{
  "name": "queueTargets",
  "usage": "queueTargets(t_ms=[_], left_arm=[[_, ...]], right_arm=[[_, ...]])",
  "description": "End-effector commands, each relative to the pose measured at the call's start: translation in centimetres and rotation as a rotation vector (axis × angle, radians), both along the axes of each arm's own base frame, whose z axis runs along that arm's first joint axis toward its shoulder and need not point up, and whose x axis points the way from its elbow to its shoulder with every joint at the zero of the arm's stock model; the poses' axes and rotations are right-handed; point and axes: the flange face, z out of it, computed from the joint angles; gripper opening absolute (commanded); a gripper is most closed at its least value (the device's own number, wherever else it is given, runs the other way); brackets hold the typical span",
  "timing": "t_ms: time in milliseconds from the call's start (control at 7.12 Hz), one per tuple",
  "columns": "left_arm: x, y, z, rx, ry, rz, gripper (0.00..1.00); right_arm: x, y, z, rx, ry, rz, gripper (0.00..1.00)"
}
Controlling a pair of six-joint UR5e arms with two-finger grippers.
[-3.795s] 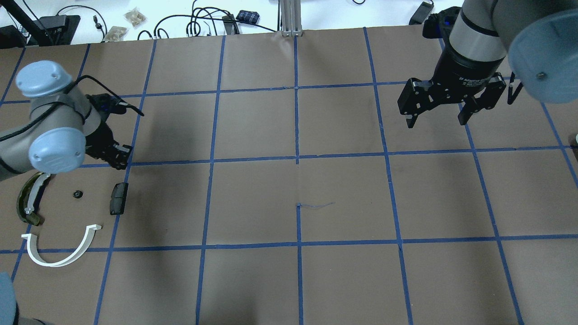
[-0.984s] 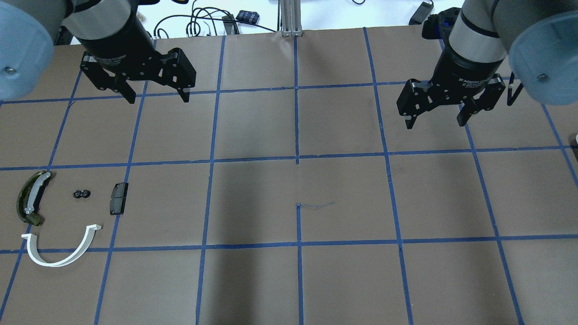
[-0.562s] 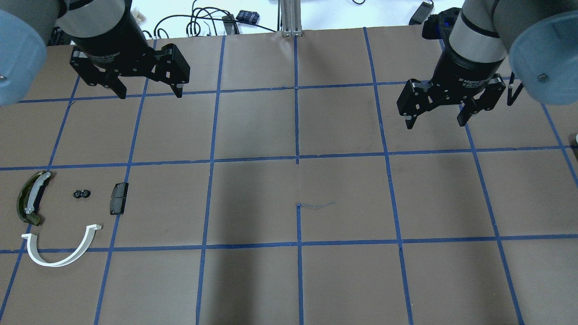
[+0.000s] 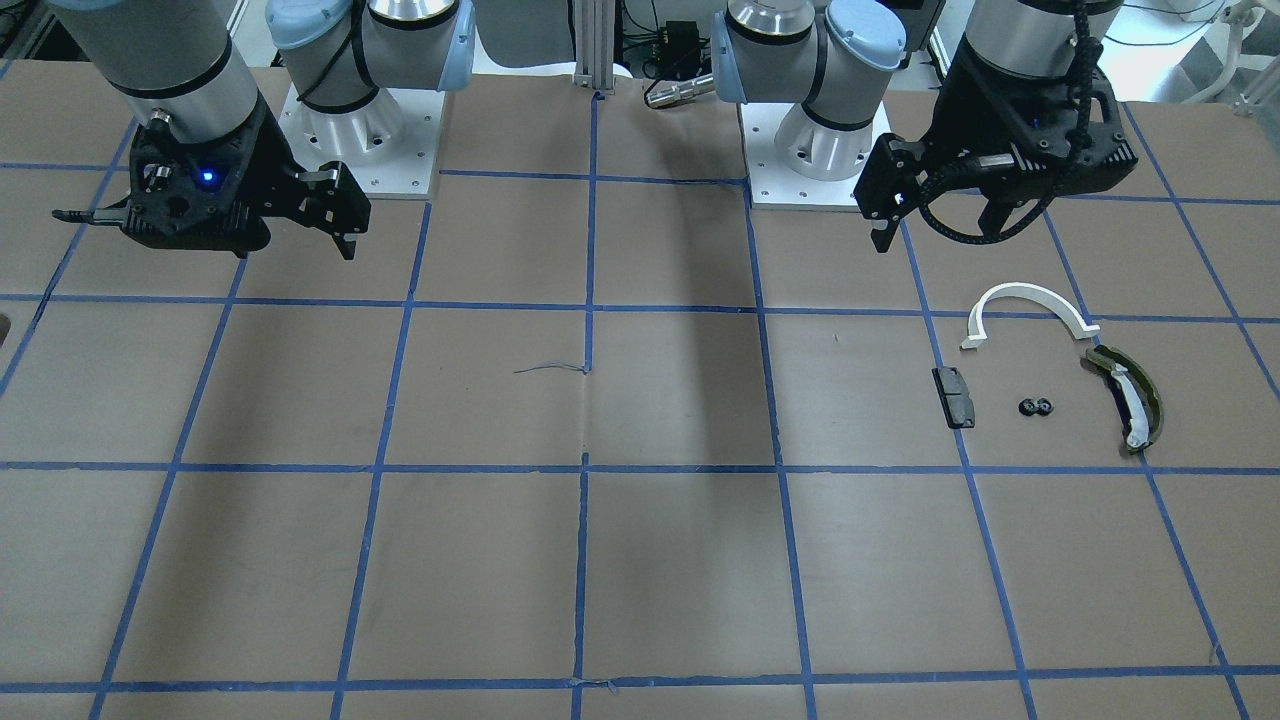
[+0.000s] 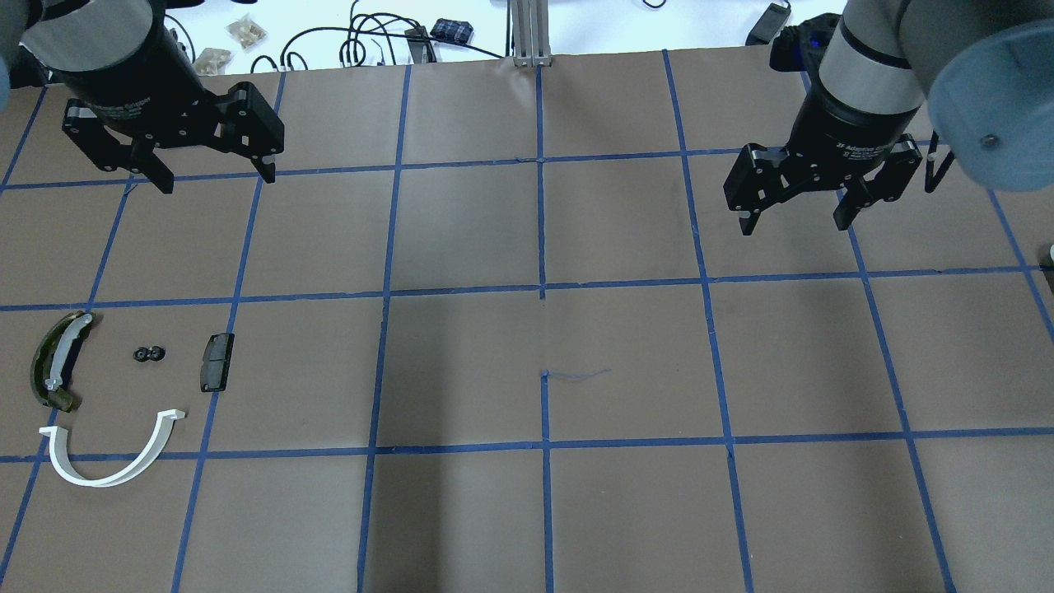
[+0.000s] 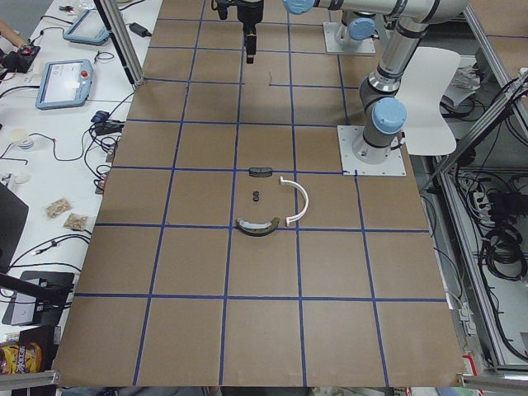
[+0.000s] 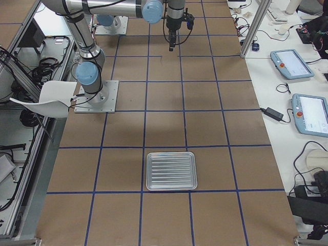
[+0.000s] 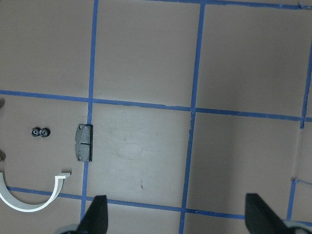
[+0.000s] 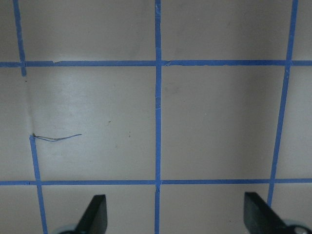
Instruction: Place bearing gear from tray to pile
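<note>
Two small black bearing gears (image 5: 149,354) lie side by side on the table in the pile at the left. They also show in the front view (image 4: 1037,406) and the left wrist view (image 8: 41,132). Around them lie a white half-ring arc (image 5: 99,482), a dark grey block (image 5: 216,362) and an olive-green curved piece (image 5: 49,362). The metal tray (image 7: 171,170) shows only in the exterior right view, with nothing visible in it. My left gripper (image 5: 216,179) is open and empty, high above the table, beyond the pile. My right gripper (image 5: 793,226) is open and empty at the far right.
The table is brown paper with a blue tape grid. Cables and small bags lie on the white bench beyond the far edge (image 5: 370,41). A short loose thread (image 5: 576,375) lies near the middle. Both arm bases (image 4: 810,130) stand at the robot's side.
The left arm has risen from low beside the pile to high at the back and drifted left. A second gear now lies beside the first. The right arm has not moved.
</note>
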Motion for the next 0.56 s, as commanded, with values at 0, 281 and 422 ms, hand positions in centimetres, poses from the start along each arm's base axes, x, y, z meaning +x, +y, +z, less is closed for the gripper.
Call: queueTargets(t_ms=[0, 281, 422], left_arm=[[-0.16, 0.03, -0.22, 0.004, 0.002, -0.001, 1.00], [-0.28, 0.08, -0.13, 0.001, 0.007, -0.003, 1.00], [-0.44, 0.11, -0.13, 0.001, 0.008, -0.015, 1.00]], right_arm=[[0.01, -0.01, 0.06, -0.001, 0.000, 0.000, 1.00], [0.01, -0.01, 0.06, -0.001, 0.000, 0.000, 1.00], [0.01, -0.01, 0.06, -0.001, 0.000, 0.000, 1.00]])
